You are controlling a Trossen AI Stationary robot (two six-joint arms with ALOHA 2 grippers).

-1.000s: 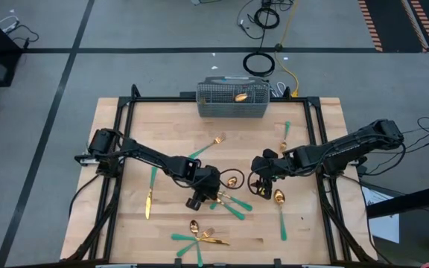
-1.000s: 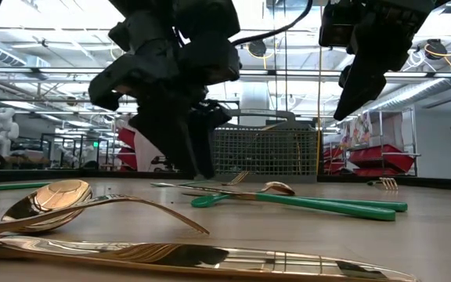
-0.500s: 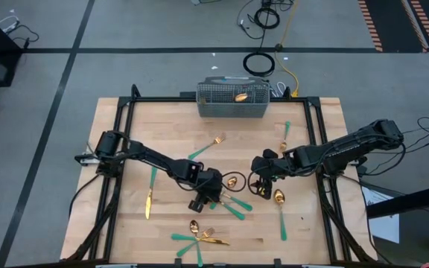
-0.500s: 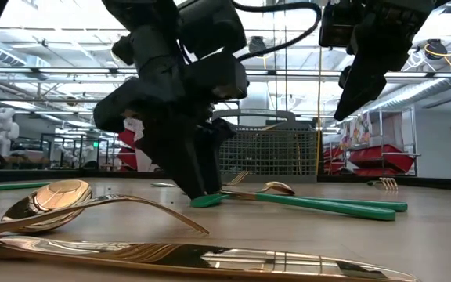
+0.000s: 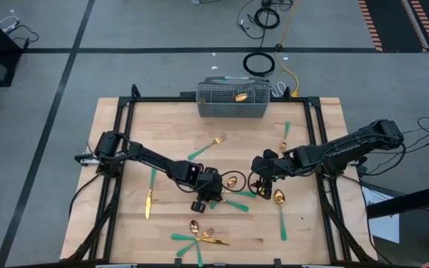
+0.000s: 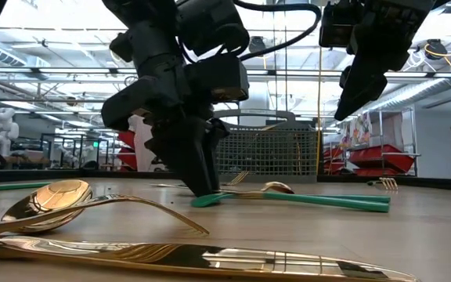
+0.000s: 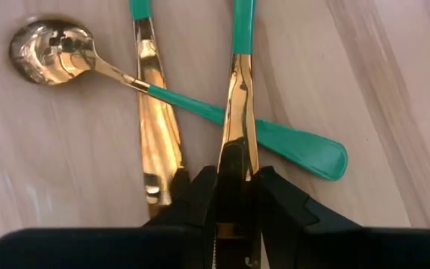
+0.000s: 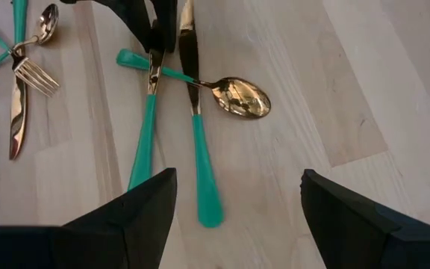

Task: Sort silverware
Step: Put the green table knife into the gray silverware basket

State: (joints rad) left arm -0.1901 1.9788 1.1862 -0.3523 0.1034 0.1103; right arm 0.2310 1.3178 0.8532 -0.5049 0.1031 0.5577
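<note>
Left gripper (image 7: 235,196): clenched on a knife's (image 7: 235,97) gold blade, frame centre.
Around: spoon (image 7: 88,63) crossing beneath, second knife (image 7: 155,134) alongside.
Right gripper (image 8: 237,198): spread wide, holding nothing.

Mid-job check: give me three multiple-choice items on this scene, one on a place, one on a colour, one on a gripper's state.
1. Left gripper is: A mid-table, at the crossed pieces; B over the caddy; C at a table corner.
2. Silverware handles are: A red; B teal-green; C black.
3. Right gripper is: A shut on a spoon; B inside the caddy; C open, holding nothing.
Answers: 1 A, the high view shows it mid-table; 2 B, plainly teal-green; 3 C, its fingers stand apart, empty.
</note>
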